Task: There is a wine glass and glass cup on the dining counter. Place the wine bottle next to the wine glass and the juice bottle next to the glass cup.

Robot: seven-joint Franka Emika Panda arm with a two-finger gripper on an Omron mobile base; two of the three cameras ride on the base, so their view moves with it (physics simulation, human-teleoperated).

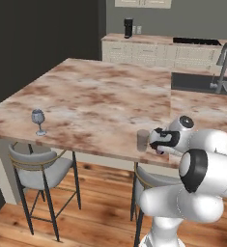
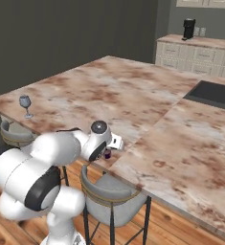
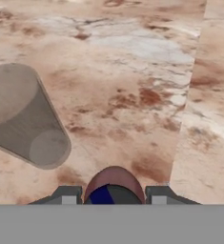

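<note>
One juice bottle (image 3: 114, 185) sits clamped between the gripper (image 3: 113, 195) fingers just above the dining counter (image 1: 100, 96), close beside the glass cup (image 3: 25, 116), with the wine glass (image 1: 38, 121) well apart near the counter's left corner.

A wine glass (image 2: 25, 105) stands near the left corner of the dining counter (image 2: 133, 95). The arm's hand holds a small purple-capped juice bottle (image 2: 107, 153) at the near edge, above a stool (image 2: 111, 196).
</note>
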